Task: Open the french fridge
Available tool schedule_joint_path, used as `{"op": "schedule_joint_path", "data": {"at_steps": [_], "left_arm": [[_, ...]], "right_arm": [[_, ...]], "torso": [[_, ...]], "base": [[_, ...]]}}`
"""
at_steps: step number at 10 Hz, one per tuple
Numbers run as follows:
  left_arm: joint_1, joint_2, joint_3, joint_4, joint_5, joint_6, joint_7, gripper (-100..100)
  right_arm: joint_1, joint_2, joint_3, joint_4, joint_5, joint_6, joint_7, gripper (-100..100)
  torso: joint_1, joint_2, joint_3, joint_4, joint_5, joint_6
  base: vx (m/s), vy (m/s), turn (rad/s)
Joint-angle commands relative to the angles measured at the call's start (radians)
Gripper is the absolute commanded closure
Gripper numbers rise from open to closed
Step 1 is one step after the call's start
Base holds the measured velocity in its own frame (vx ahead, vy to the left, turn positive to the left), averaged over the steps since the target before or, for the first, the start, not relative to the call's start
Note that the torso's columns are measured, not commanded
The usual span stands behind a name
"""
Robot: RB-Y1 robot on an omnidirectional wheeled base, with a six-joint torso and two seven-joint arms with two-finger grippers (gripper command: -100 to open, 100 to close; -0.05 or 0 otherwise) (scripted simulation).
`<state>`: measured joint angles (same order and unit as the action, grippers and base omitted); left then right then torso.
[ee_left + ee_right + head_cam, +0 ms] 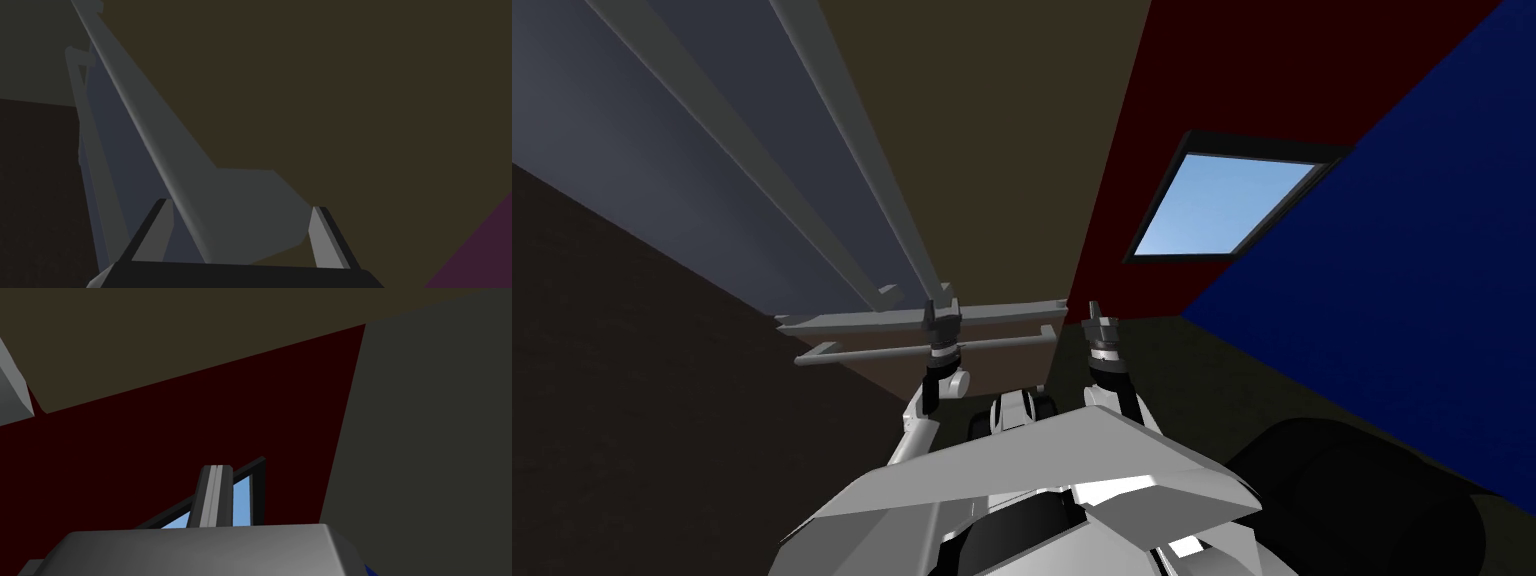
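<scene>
The fridge (702, 150) has grey-blue doors, and two long grey handles run down them side by side. My left gripper (940, 314) is at the lower end of the handle (857, 170) nearer the brown panel. In the left wrist view that handle (150, 145) and its end bracket pass between the gripper's (240, 207) open fingers. The bar lies close to one finger (152, 232), while the other finger (325, 240) stands apart from it. My right gripper (1100, 320) hangs beside it, off the fridge, its fingers (216, 495) shut together on nothing.
Two horizontal grey bars (912, 350) cross just below the door handles, at my left wrist. An olive-brown panel (992, 150) adjoins the fridge, then a dark red wall with a window (1227, 205) and a blue wall. A dark rounded object (1362, 490) sits at my right.
</scene>
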<state>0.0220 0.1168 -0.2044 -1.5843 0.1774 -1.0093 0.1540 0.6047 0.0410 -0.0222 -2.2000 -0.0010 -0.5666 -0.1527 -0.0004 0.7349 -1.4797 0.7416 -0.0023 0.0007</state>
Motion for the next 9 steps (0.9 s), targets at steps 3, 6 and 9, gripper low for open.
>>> {"op": "schedule_joint_path", "data": {"at_steps": [3,6,9], "left_arm": [[0.021,-0.013,0.02,-0.002,-0.001,-0.032,-0.027,100],[0.019,-0.037,0.058,-0.014,0.003,-0.008,-0.07,100],[0.017,-0.06,0.097,-0.027,0.007,0.016,-0.114,100]], "right_arm": [[0.0,0.0,0.0,0.0,0.0,0.0,0.0,0],[0.0,0.0,0.0,0.0,0.0,0.0,0.0,0],[0.0,0.0,0.0,0.0,0.0,0.0,0.0,0]], "torso": [[0.0,0.001,0.002,-0.004,0.002,0.0],[-0.006,0.016,0.012,0.003,-0.001,0.0],[-0.004,0.012,0.008,0.007,-0.003,-0.001]], "base": [[-0.013,-0.05,0.059],[-0.197,-0.222,0.197],[-0.167,-0.179,0.152]]}}
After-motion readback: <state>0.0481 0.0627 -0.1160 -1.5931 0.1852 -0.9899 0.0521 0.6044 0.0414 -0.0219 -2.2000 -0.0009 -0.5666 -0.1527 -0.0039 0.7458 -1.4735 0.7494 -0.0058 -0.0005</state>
